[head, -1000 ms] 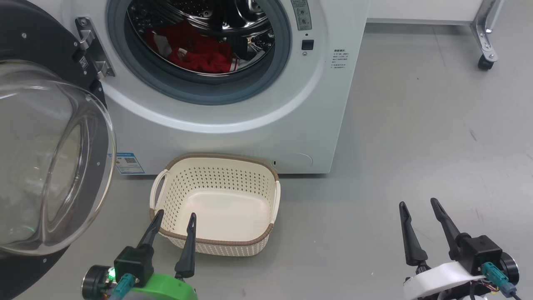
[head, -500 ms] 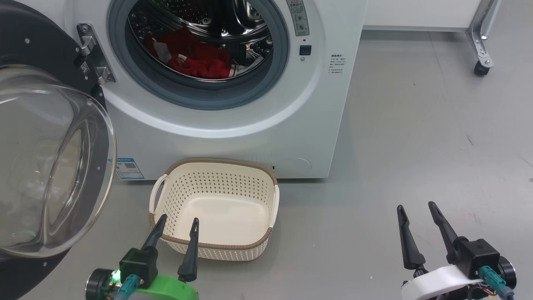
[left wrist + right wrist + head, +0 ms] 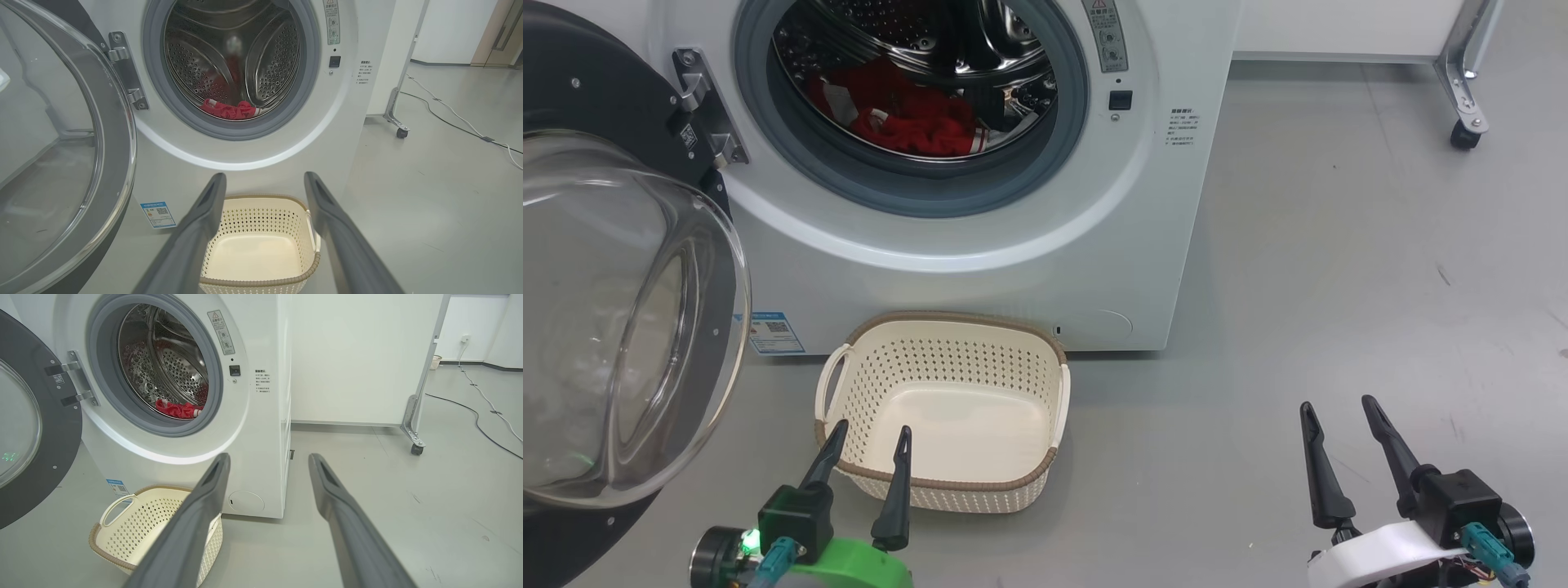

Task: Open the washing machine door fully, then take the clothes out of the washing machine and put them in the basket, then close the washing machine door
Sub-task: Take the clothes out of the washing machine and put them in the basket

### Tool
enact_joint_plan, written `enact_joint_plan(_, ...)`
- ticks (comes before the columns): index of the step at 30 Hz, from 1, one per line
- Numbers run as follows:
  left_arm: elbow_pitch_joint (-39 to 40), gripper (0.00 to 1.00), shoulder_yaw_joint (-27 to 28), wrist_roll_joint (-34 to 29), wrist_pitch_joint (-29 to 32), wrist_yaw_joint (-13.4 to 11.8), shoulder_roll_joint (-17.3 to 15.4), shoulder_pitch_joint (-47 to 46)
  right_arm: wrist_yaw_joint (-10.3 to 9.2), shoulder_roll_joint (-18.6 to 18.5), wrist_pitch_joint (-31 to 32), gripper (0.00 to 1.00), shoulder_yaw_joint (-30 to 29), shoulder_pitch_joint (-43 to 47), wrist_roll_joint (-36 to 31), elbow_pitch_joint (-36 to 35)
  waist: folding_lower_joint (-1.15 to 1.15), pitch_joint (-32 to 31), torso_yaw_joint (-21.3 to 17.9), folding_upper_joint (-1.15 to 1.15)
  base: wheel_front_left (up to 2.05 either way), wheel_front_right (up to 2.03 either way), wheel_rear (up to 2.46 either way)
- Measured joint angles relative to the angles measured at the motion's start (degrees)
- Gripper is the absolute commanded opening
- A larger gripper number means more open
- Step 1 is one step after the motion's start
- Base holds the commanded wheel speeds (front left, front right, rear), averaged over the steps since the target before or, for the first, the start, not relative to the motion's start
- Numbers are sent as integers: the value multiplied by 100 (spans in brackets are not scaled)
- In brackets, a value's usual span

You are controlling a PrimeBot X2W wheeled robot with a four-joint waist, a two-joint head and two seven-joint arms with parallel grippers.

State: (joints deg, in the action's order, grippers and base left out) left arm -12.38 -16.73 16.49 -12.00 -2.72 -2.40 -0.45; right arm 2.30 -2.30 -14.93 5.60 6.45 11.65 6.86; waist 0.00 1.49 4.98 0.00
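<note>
Head view shifted slightly, nothing else moved: left tool (image 3: 872, 428) and right tool (image 3: 1338, 403) stay spread, empty, before the washing machine (image 3: 980, 269), so the clothes (image 3: 915, 118) inside await picking.

No wording is legible. The washing machine (image 3: 980, 278) front carries a blue sticker (image 3: 771, 331) with a QR code, a label strip (image 3: 1104, 37) topped by a red warning triangle, and a small block of print (image 3: 1181, 126), all too fine to read.

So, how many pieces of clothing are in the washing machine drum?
1: a red garment with white stripes lies at the bottom of the washing machine drum. More could be hidden under it.
</note>
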Motion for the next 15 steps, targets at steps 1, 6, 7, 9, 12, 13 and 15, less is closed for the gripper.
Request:
enact_joint_plan(1, 1, 100, -1, -1, 0, -1, 0, -2, -1, 0, 0, 100, 0, 1, 8, -2, 0, 1, -2, 0, 29, -48, 19)
enact_joint_plan(6, 10, 100, -15, -1, -1, -2, 0, -5, -2, 0, 0, 100, 13, 2, 40, -14, 0, 3, -5, 0, 47, -54, 7)
enact_joint_plan(7, 10, 100, -18, -1, -1, -3, 0, -6, -2, 0, 0, 100, 15, 2, 41, -16, 0, 4, -6, 0, 61, -63, 2)
enact_joint_plan(9, 14, 100, -23, -1, -1, -3, 0, -7, -5, 0, 0, 100, 22, 2, 46, -34, 0, 6, -7, 0, 69, -69, 0)
enact_joint_plan(12, 16, 100, -26, -1, -19, -7, 0, -8, -44, 0, 0, 100, 29, 3, 46, -40, 0, 9, -7, 0, 79, -79, 0)
enact_joint_plan(13, 18, 100, -26, -1, -19, -9, 0, -9, -44, 0, 0, 100, 30, 3, 46, -41, 0, 9, -6, 0, 87, -87, 0)
enact_joint_plan(15, 18, 100, -26, -1, -20, -9, 0, -10, -45, 0, 0, 100, 32, 3, 46, -41, 0, 10, -5, 0, 93, -93, 0)
